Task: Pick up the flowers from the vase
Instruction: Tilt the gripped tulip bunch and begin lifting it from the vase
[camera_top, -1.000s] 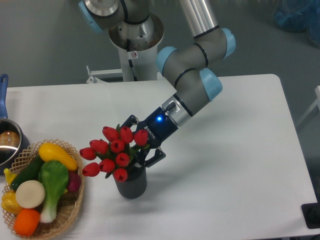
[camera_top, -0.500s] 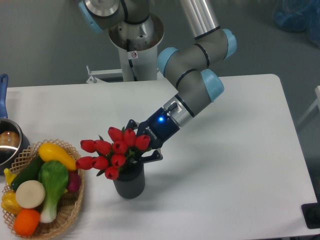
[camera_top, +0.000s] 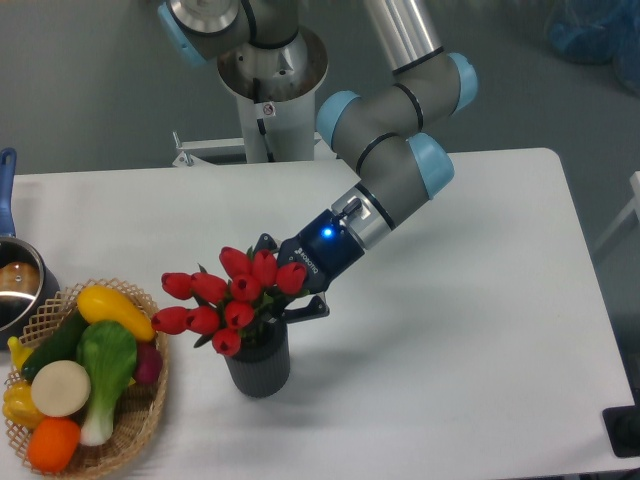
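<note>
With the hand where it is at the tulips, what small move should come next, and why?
Probably a short lift straight up. The hand appears closed around the flowers just above the mouth of the vase, and the stems still sit inside it. A vertical pull should free them without tipping the vase toward the basket beside it.

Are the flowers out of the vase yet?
Still in. The flowers lean left out of the vase mouth, their stems hidden behind the buds. The gripper is shut on the bunch.
</note>
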